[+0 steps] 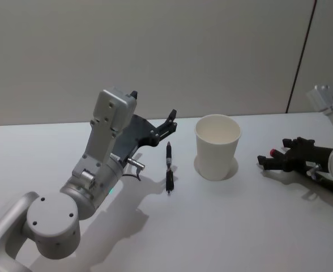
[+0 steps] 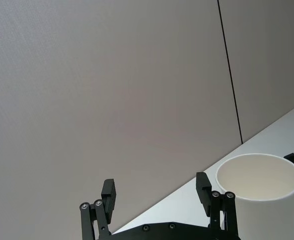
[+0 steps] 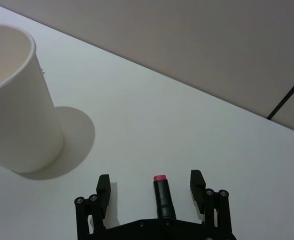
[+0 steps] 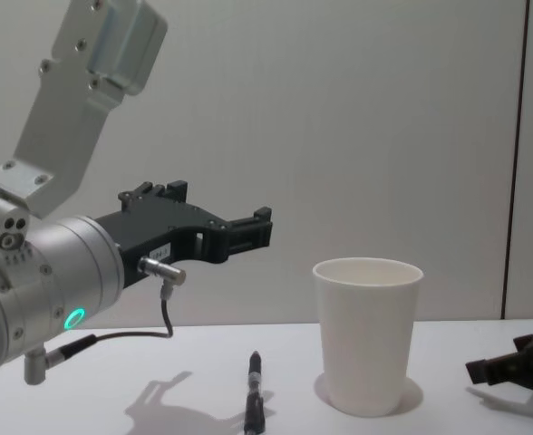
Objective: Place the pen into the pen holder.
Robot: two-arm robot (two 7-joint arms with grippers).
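Observation:
The black pen lies flat on the white table, just left of the pen holder, a plain white paper cup standing upright; both also show in the chest view, pen and pen holder. My left gripper hovers in the air above the pen's far end, open and empty, its fingers pointing toward the cup. My right gripper rests low on the table to the cup's right, open, with a pink-tipped black stub between its fingers.
The white table runs wide and bare in front of the cup and pen. A plain grey wall stands behind it, with a dark vertical seam at the right.

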